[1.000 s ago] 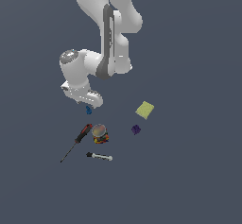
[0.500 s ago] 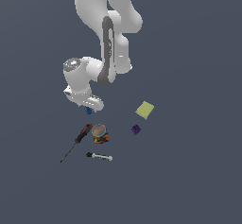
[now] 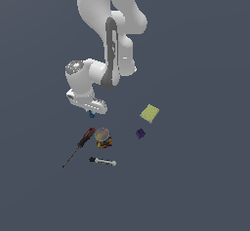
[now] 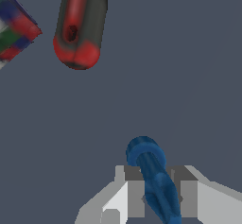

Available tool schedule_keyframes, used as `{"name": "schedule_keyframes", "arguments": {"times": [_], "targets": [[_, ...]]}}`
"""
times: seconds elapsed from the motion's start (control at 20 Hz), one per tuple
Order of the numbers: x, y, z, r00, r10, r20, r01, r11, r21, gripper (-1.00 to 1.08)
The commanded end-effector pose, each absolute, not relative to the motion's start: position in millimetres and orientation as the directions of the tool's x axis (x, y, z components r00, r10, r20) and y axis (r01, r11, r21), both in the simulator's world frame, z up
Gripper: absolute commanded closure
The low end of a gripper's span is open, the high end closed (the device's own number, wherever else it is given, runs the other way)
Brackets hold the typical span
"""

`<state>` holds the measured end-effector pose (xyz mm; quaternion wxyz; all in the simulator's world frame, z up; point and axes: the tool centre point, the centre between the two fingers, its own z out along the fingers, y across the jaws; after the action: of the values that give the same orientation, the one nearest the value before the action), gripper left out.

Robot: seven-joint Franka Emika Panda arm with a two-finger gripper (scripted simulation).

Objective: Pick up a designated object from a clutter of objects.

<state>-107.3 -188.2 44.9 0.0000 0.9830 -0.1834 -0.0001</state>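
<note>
The pincer (image 4: 153,197) is closed on the blue piece (image 4: 153,180), which pokes out from between the fingers (image 4: 134,197). In the exterior view the blue piece (image 3: 91,113) hangs just under the pincer (image 3: 91,109), at about 11 o'clock from the can (image 3: 103,137) and near the screwdriver (image 3: 78,147) handle.

The hold looks slim: the piece is rounded and seems to sit skewed between the pads, so a quick lift or swing could let it twist and slip out. Dropped, it would likely land on the desk (image 3: 195,176) by the red handle (image 4: 78,24). Moving low toward 5 o'clock could knock the can.
</note>
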Motion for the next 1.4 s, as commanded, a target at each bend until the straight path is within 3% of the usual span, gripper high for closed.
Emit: {"name": "schedule_keyframes", "arguments": {"times": [0.0,0.65,1.35], "targets": [[-107.2,-188.2,44.7,0.933,-0.361,0.000,-0.361,-0.933,0.000,1.08],[-100.5,-159.0,73.1,0.933,-0.361,0.000,-0.361,-0.933,0.000,1.08],[-77.2,-61.4,170.8,0.932,-0.362,0.001,-0.362,-0.932,0.005,1.08]]}}
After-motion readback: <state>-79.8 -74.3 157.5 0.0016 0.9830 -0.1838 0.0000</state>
